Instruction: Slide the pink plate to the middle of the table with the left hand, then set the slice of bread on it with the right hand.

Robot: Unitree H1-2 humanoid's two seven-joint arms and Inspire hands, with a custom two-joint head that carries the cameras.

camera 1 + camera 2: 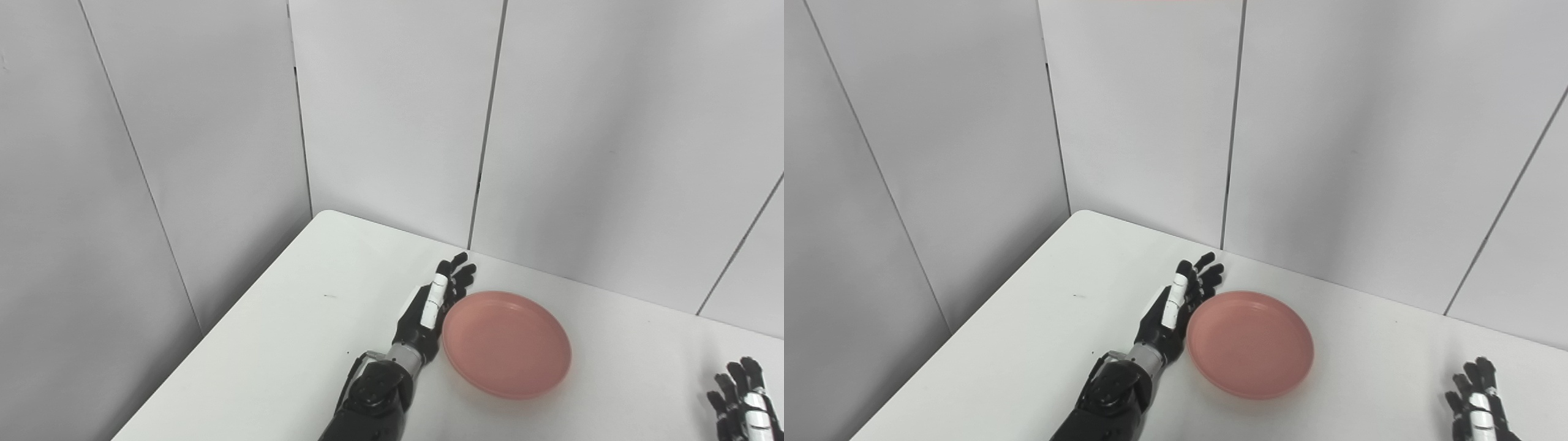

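Big white table [257,367] across the bottom of the frame, plain grey wall panels [392,110] filling the top. Pink plate [506,343] lying flat, a bit right of the bottom middle. Left hand [436,306] just at the plate's left rim, seemingly touching it, fingers straight and spread, holding nothing. Right hand [744,398] down in the lower right corner, well apart from the plate, fingers up and apart, empty (partly cut off by the edge). No slice of bread anywhere in sight.

Step in hand, likely: sliding the plate. Best done slow and flat, side of the hand kept low against the rim, so no tipping or spinning. Gentle push toward the right.

No writing or labels to read anywhere.
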